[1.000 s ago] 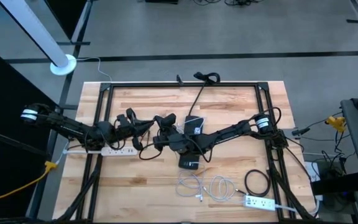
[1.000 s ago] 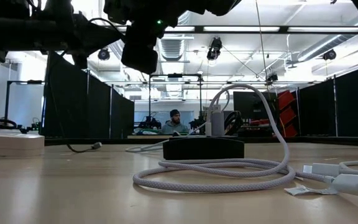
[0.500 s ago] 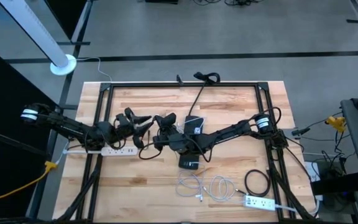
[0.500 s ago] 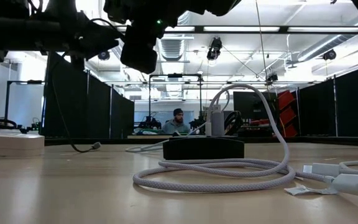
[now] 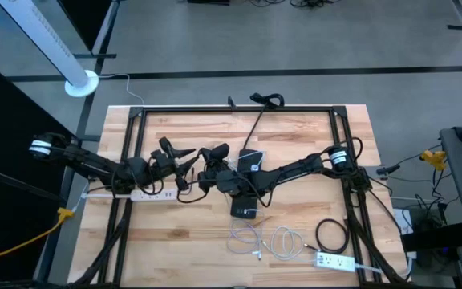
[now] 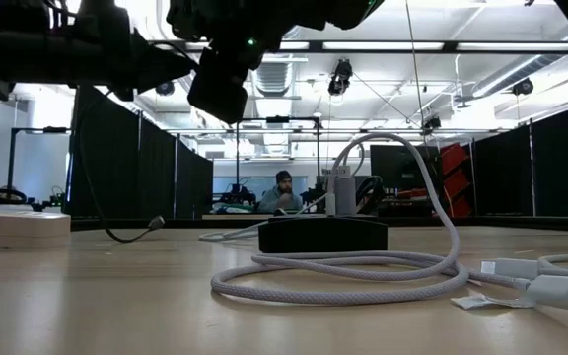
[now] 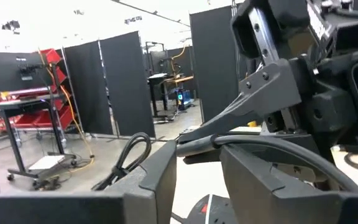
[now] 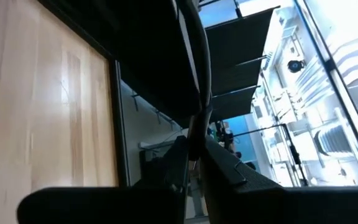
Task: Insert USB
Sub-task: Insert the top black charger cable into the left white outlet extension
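Nearest the front edge of the table (image 5: 311, 241), a black box (image 5: 245, 210) is seen with pale cord looped round it, and a white power strip (image 5: 139, 193) lies along the left edge. Between these two, in the low view, the plug (image 6: 156, 223) is hung clear of the wood at the end of a dark cable (image 8: 199, 74), tilted rather than upright. Farther back, above the table's middle, the cable is clenched between the fingers of the right gripper (image 5: 209, 157), so the plug is carried below and to the left of it. The left gripper (image 5: 176, 154) is held just beside, fingers spread and empty. The strip is judged the nearer socket, though its ports cannot be made out.
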Controlling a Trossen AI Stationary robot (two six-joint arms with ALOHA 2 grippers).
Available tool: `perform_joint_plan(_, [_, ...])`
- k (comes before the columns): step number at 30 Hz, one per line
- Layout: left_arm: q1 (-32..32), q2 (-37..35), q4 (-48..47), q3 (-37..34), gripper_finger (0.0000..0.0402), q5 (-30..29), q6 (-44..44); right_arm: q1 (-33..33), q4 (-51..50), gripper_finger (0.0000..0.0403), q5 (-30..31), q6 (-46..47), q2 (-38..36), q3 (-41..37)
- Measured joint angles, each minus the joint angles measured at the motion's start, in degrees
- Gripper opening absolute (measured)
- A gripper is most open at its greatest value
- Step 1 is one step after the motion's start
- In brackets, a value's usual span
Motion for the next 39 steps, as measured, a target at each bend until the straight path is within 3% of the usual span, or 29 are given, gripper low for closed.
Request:
perform_joint_plan(15, [0.0, 2.9, 1.3, 0.0, 0.0102, -2.2, 4.2, 0.0, -1.9, 0.0012, 0.3, 5.8, -0.1, 0.0])
perform_joint_plan(25, [0.0, 4.0, 5.3, 0.0, 0.0106, -0.2, -3.0, -0.2, -2.0, 0.0012, 0.2, 2.8, -0.2, 0.1])
perform_joint_plan(39, [0.0, 15.8, 22.0, 0.4, 0.0104, -1.8, -9.7, -0.3, -1.8, 0.0012, 0.3, 2.8, -0.2, 0.1])
